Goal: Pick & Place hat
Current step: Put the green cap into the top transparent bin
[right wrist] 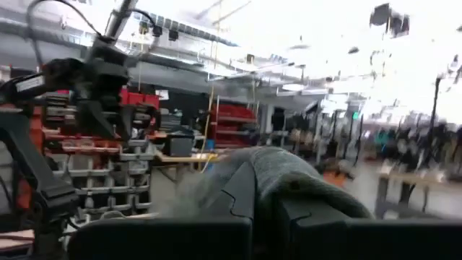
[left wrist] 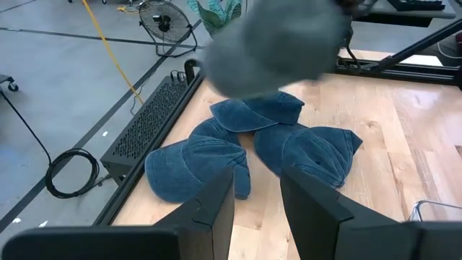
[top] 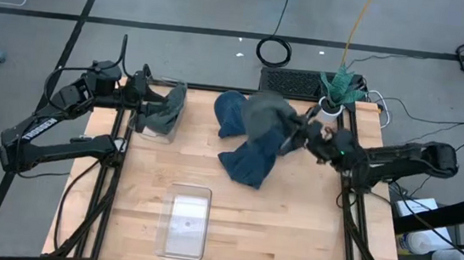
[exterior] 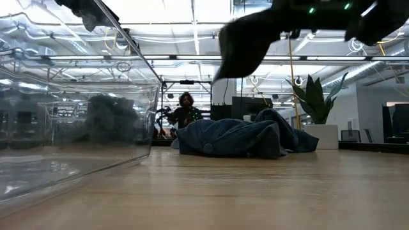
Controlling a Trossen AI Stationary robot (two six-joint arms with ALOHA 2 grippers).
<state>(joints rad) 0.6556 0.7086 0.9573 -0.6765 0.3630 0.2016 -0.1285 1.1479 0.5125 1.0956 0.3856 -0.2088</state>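
Note:
A grey hat [top: 266, 114] is lifted above a pile of blue corduroy hats [top: 246, 157] that lie on the far middle of the table. My right gripper [top: 301, 135] reaches in from the table's right and is shut on the grey hat. In the low view the grey hat [exterior: 246, 38] hangs high over the blue pile [exterior: 236, 137]. My left gripper [top: 145, 98] waits partly open at the far left, beside a clear bin [top: 157, 131] with a dark grey-green hat [top: 165, 111] inside. Its wrist view shows the gap between its fingers [left wrist: 256, 209]. My right gripper [right wrist: 263, 209] pinches the grey hat's edge [right wrist: 268, 177] between its two fingers, coming roughly level from the table's right side. The hat is lifted clear of the table and the blue pile, and its body droops away from the fingers toward the table's left.
A second clear container [top: 185, 221] lies flat on the near middle of the table. A potted plant [top: 337, 89] and a black grille [top: 292, 82] stand past the far edge. A person [exterior: 185, 108] sits in the room beyond. Bare wood [top: 291, 230] shows at near right.

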